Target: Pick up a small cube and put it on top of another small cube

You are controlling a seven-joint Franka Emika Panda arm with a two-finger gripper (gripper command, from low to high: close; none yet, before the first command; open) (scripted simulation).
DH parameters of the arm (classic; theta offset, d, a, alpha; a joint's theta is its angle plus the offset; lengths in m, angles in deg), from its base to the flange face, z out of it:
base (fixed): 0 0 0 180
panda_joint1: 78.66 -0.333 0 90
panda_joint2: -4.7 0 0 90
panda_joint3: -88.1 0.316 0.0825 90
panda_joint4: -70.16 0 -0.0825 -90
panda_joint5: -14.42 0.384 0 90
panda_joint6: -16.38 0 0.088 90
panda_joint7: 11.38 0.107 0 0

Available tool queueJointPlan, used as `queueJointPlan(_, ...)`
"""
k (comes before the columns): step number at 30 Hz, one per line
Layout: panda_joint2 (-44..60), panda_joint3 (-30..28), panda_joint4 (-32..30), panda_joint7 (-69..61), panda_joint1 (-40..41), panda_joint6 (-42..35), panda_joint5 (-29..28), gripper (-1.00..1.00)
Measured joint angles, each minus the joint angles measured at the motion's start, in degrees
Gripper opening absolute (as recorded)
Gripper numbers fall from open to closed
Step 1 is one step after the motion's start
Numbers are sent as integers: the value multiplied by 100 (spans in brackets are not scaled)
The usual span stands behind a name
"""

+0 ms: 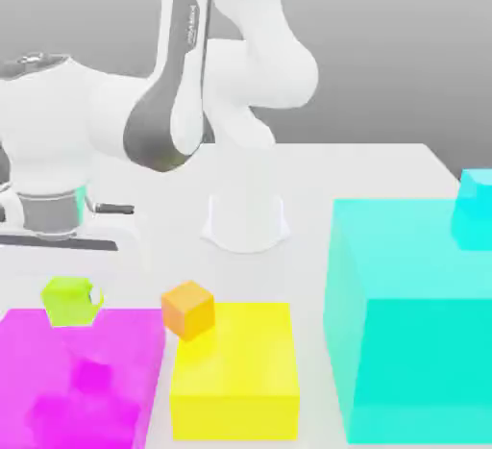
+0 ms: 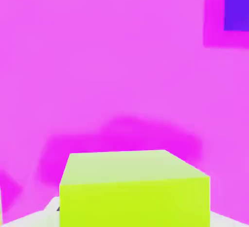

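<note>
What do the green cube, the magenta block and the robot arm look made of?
Green cube: perhaps plastic, flat even colour. Magenta block: possibly matte plastic, soft shadows, no reflections. Arm: smooth white shell, perhaps painted metal or plastic.

The single white arm rises from its base (image 1: 246, 226), which stands to the exterior view's right of the lime-green cube (image 1: 72, 301) and farther back. Its forearm (image 1: 181, 82), trimmed in dark grey, slants down from above, higher than the cube and to the exterior view's right of it. From there a white link runs toward the exterior view's left, to the wrist (image 1: 48, 130) high above the cube. The hand (image 1: 67, 250) hangs just over the cube, roughly upright. The gripper (image 1: 73, 298) is closed on the cube, its pale fingers (image 2: 29, 219) at opposite sides of it.
</note>
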Motion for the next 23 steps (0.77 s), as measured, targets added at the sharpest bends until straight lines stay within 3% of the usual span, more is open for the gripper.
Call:
queueJointPlan(14,1255,-101,2863,-874,267,-1721,37,-100)
queueJointPlan(17,1774,-34,2905,-983,298,-1327,182,-100)
queueJointPlan(18,1926,-19,2881,-1008,306,-1159,218,100)
queueJointPlan(23,1926,-19,2881,-1009,306,-1159,218,100)
